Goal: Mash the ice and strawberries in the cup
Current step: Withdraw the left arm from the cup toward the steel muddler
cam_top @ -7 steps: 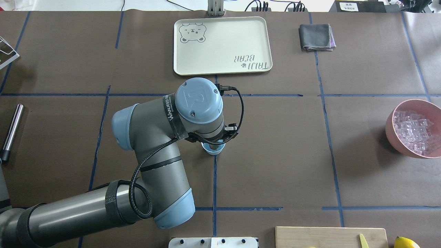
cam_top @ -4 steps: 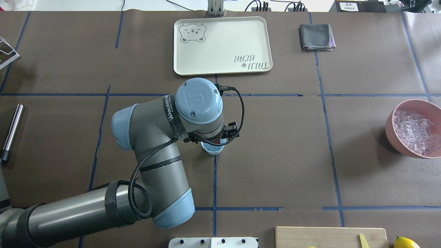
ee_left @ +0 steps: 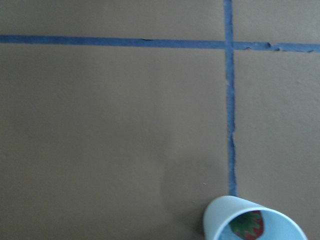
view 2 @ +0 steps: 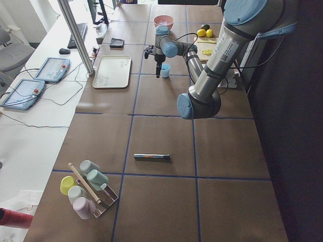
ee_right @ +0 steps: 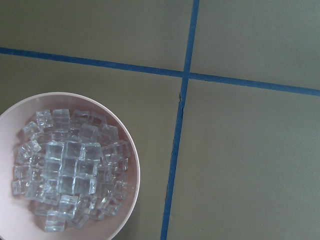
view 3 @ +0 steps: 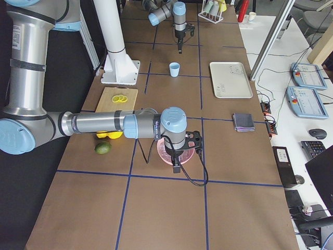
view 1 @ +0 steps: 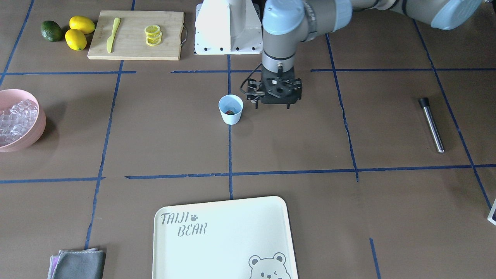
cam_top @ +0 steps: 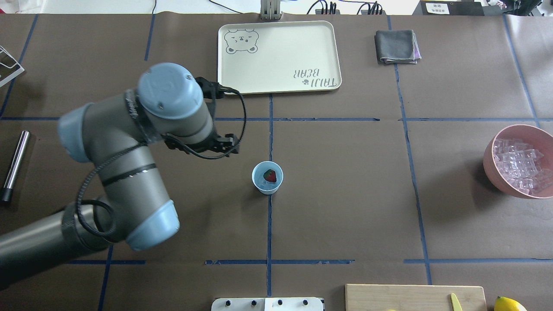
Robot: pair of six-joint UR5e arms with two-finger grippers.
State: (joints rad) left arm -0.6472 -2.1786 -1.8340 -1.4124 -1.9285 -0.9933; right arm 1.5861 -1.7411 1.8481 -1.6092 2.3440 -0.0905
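Note:
The pale blue cup [cam_top: 260, 181] stands upright at the table's middle, with the red strawberry [cam_top: 270, 175] inside it; both also show in the left wrist view, the cup [ee_left: 220, 220] and the strawberry [ee_left: 248, 225]. The ice [cam_top: 518, 164] fills the pink bowl [cam_top: 489, 170] at the right edge. My left gripper [view 1: 272, 106] hangs open and empty beside the cup, above the table, on my left of it. My right gripper [view 3: 177, 165] hovers over the ice [ee_right: 70, 170]; I cannot tell whether it is open or shut.
A metal muddler [cam_top: 15, 162] lies at the far left. A cream tray [cam_top: 278, 82] and a grey cloth [cam_top: 396, 46] lie at the far side. A cutting board [view 1: 166, 38] with lemon slices, a yellow knife and lemons [view 1: 79, 31] sits near my base.
My left arm has swung from right over the cup to the left and farther out. The cup is now uncovered, with the strawberry lying in it.

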